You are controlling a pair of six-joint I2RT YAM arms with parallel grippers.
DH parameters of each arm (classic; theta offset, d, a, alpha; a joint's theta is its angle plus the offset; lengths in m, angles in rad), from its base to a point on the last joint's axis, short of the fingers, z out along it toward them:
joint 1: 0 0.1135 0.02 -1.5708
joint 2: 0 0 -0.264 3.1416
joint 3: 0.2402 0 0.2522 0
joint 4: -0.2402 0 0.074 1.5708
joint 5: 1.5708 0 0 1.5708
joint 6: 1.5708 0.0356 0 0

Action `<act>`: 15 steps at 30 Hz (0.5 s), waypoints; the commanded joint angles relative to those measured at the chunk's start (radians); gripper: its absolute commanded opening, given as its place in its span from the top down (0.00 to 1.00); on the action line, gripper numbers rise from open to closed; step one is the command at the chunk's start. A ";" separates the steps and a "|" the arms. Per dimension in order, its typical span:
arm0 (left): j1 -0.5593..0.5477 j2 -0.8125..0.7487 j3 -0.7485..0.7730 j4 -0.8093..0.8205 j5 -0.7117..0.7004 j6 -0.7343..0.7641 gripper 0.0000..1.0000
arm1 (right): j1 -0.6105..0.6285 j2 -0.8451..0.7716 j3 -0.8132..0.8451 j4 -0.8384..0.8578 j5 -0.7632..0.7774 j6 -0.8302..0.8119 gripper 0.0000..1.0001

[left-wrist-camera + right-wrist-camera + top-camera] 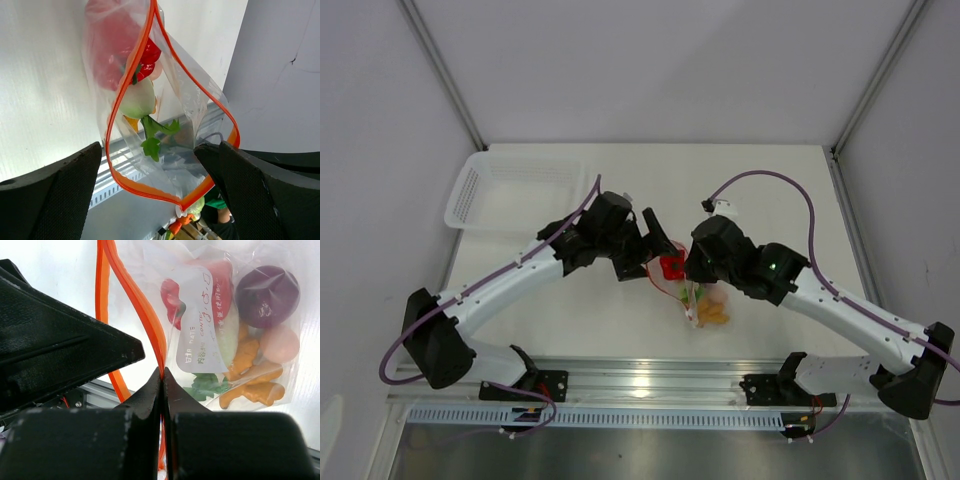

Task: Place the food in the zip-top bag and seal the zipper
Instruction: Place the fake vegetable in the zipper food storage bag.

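The zip-top bag (698,297) hangs between my two grippers above the table. Inside it I see a red food (220,287), a purple one (267,290), a white one with green (137,98) and an orange-yellow one (250,385). The zipper (150,190), an orange-red strip, forms an open loop at the mouth. My left gripper (150,150) is open, its fingers (55,200) wide apart on either side of the mouth. My right gripper (162,372) is shut on the zipper strip (145,310) partway along one side of the mouth.
A white slotted basket (515,190) stands at the back left of the table. The left arm's dark body (60,350) fills the left of the right wrist view. A metal rail (650,385) runs along the near edge.
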 commanded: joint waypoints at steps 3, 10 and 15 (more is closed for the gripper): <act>-0.010 -0.125 -0.042 0.054 -0.058 0.024 0.01 | -0.002 -0.048 0.033 -0.010 0.029 0.004 1.00; -0.009 -0.531 -0.226 0.210 -0.268 0.194 0.03 | -0.046 -0.050 0.153 -0.131 0.078 -0.058 1.00; -0.009 -0.699 -0.260 0.284 -0.237 0.342 0.02 | -0.066 -0.053 0.268 -0.123 0.025 -0.098 1.00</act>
